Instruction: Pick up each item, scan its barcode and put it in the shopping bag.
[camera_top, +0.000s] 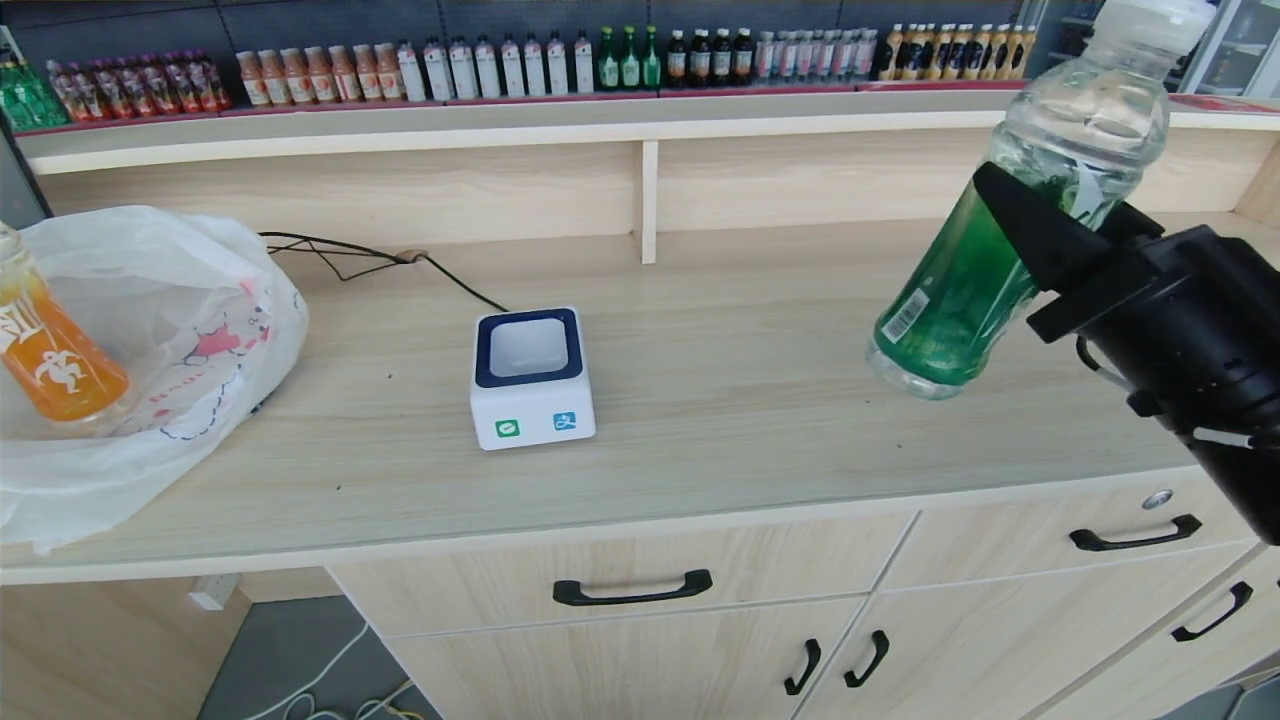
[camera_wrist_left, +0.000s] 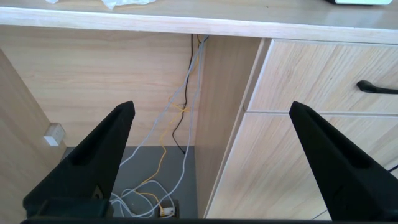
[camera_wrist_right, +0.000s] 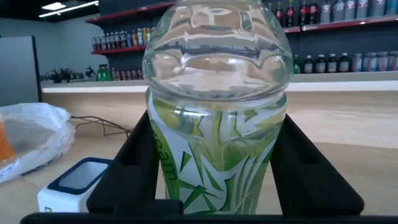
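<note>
My right gripper (camera_top: 1032, 222) is shut on a clear bottle with a green label (camera_top: 950, 300), held tilted in the air over the right part of the wooden counter (camera_top: 750, 420), its barcode facing left. In the right wrist view the bottle (camera_wrist_right: 217, 93) sits between both black fingers (camera_wrist_right: 124, 177). The white scanner with a blue-rimmed top (camera_top: 530, 375) stands at the counter's middle. At the far left lies the white shopping bag (camera_top: 190, 300) with an orange drink bottle (camera_top: 55, 350) at its mouth. My left gripper (camera_wrist_left: 211, 162) is open and empty, below the counter edge, facing the cabinet front.
A black cable (camera_top: 380, 260) runs from the scanner to the back wall. Rows of bottles (camera_top: 600, 60) line the shelf behind the counter. Drawers with black handles (camera_top: 632, 590) sit below the counter edge. Loose cables (camera_wrist_left: 168, 155) hang in the open bay under the counter.
</note>
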